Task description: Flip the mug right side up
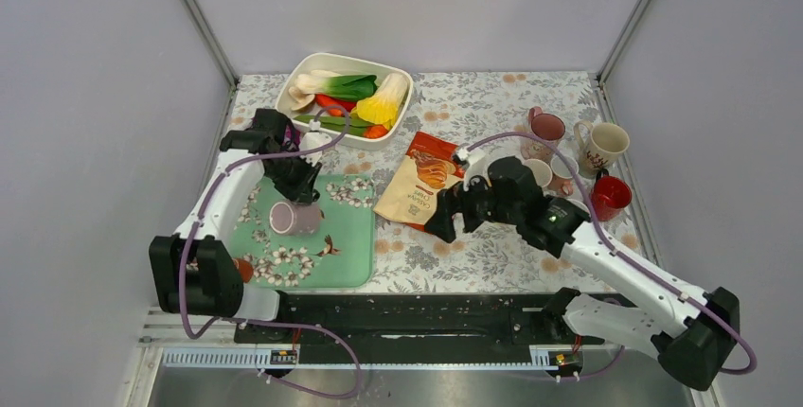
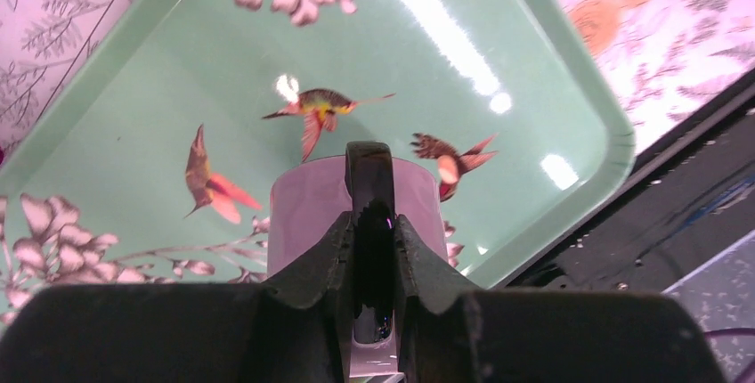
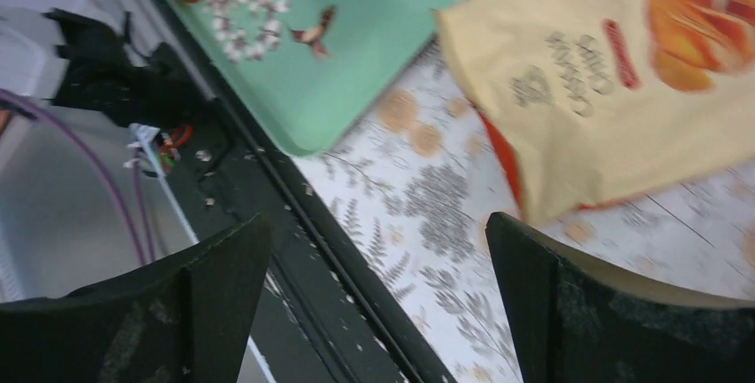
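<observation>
A lilac mug (image 1: 295, 218) hangs on its side above the green bird-patterned tray (image 1: 350, 246), its mouth turned to the left. My left gripper (image 1: 301, 191) holds it from behind. In the left wrist view the jaws (image 2: 372, 232) are shut on the mug's dark handle (image 2: 369, 165), with the lilac body (image 2: 303, 214) showing past the fingers. My right gripper (image 1: 445, 222) hangs open and empty over the flowered tablecloth beside the tray; its fingers (image 3: 209, 276) stand wide apart.
A yellow snack bag (image 1: 421, 180) lies just right of the tray. A white bowl of vegetables (image 1: 346, 99) stands behind it. Several mugs (image 1: 602, 145) cluster at the back right, one of them red (image 1: 611, 197). A small red object (image 1: 244, 270) sits on the tray's near left corner.
</observation>
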{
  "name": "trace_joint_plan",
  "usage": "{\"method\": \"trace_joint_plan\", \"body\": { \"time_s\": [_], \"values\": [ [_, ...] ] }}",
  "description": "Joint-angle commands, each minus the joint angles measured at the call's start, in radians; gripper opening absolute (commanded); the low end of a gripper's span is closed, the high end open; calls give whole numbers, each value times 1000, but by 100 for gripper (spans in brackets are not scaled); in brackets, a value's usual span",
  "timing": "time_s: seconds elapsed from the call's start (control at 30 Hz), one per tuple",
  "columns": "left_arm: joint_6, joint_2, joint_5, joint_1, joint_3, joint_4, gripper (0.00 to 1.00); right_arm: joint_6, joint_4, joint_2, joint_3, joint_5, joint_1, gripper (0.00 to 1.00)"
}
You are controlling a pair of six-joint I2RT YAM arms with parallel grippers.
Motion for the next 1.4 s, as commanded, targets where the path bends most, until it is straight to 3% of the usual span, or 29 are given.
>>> {"method": "trace_joint_plan", "body": {
  "time_s": [0.0, 0.33, 0.67, 0.9, 0.97, 1.0, 1.07, 1.13, 1.2, 1.23, 1.27, 1.33, 1.37],
  "values": [
    [-38, -63, 186, 0, 29, 37, 0, 155, 419, 85, -60, -111, 111, 100],
    [-96, -186, 415, -9, 210, -2, 0, 300, 854, 382, 4, -158, 191, 99],
    [-157, -210, 513, -96, 351, -46, 0, 319, 1024, 495, 105, -179, 191, 99],
    [-221, -203, 568, -150, 399, -3, 0, 470, 1190, 608, 158, -313, 208, 98],
    [-240, -204, 564, -160, 391, 19, 0, 522, 1284, 619, 153, -372, 215, 88],
    [-241, -203, 560, -162, 386, 23, 0, 544, 1330, 616, 148, -400, 215, 74],
    [-231, -204, 542, -163, 374, 24, 0, 553, 1390, 589, 131, -429, 215, 38],
    [-215, -212, 521, -163, 355, 25, 0, 472, 1337, 524, 100, -390, 216, 4],
    [-209, -223, 486, -161, 329, 30, 1, 325, 1158, 438, 71, -297, 215, 0],
    [-207, -233, 465, -160, 317, 31, 16, 252, 1024, 392, 69, -236, 215, 0],
    [-201, -246, 440, -158, 303, 32, 45, 176, 876, 339, 78, -158, 215, 0],
    [-196, -282, 361, -153, 270, 40, 89, 45, 593, 278, 102, -20, 215, 0],
    [-196, -303, 312, -149, 252, 48, 98, -4, 406, 256, 113, 57, 215, 0]
  ]
}}
